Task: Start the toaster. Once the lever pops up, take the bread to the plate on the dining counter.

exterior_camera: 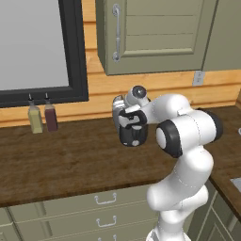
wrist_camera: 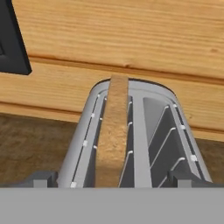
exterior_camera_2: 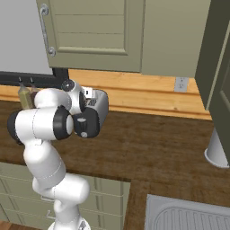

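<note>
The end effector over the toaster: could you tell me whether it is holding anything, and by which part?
Nothing is held. The end effector is open above the toaster, and the bread stands untouched in one slot.

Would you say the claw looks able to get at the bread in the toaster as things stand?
Probably yes: the bread stands edge-up out of the toaster's left slot, directly ahead of the open claw, with nothing between them.

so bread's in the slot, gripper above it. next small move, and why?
Probably lower the open gripper to grasp the bread: it stands upright in the toaster's left slot, proud of the top, between the fingertips. The lever is unseen, so that's a guess.
</note>
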